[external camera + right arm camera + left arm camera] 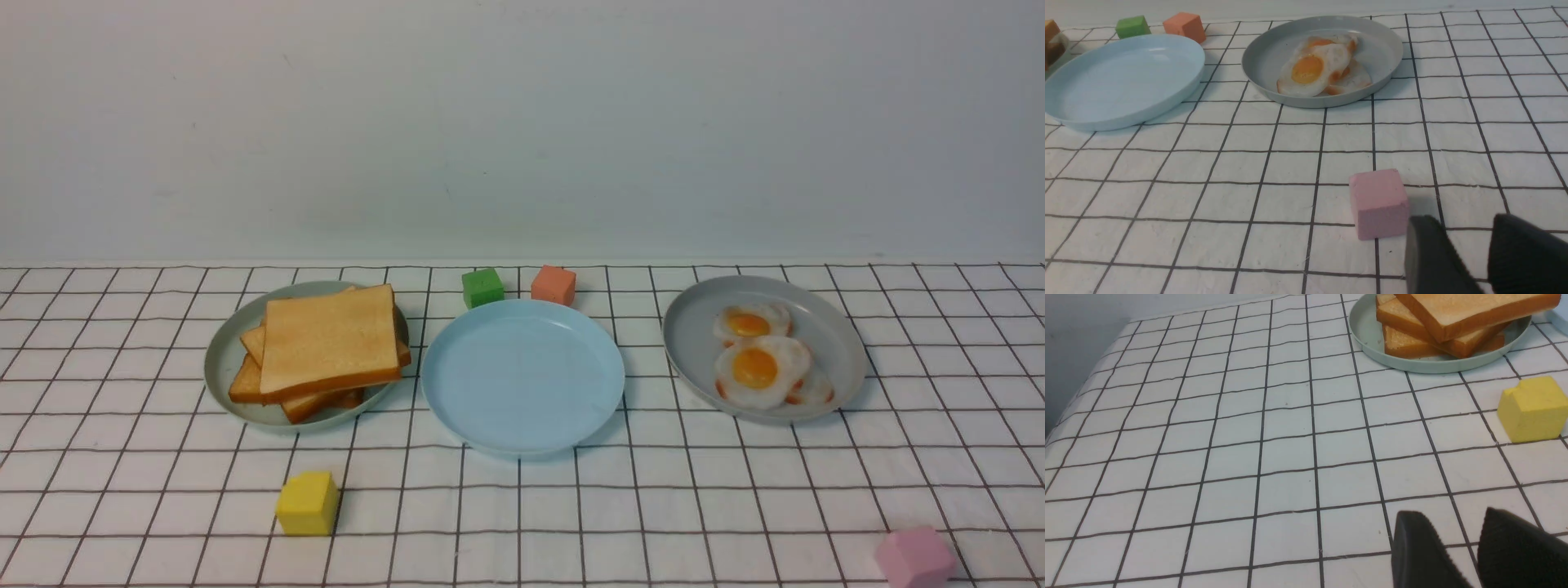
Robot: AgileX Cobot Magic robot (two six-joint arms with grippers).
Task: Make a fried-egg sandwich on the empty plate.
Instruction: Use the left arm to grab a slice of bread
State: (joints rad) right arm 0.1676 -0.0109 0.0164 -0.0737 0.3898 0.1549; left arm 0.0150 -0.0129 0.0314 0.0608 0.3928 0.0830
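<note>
From the front, the desk [735,506] wears a white cloth ruled in dark squares, and three plates stand across it in a row; the pale blue plate [522,384] sits in the middle with nothing on it; on the robot's left, close beside it, a grey-green plate [219,367] carries a loose stack of toast slices [326,339], the top slice tilted over the others; on the right, a little apart, a grey plate [841,343] holds overlapping fried eggs [755,367] with orange yolks; a green cube [482,287] and a salmon cube [553,284] stand side by side just behind the blue plate; a yellow cube [307,503] lies nearer the camera, in front of the toast; a pink cube [914,557] sits at the near right corner. In the left wrist view, the left tool [1451,516] hangs low over bare cloth, its two dark fingers parted with nothing between them; the yellow cube [1533,410] lies beyond it, and the grey-green plate [1367,330] with its toast slices [1453,314] farther off. In the right wrist view, the right tool [1464,218] stands likewise spread and empty, one finger just beside the pink cube [1378,202], though I cannot tell whether they touch; beyond lie the grey plate [1265,61] with the fried eggs [1310,69] and the bare pale blue plate [1126,81].
</note>
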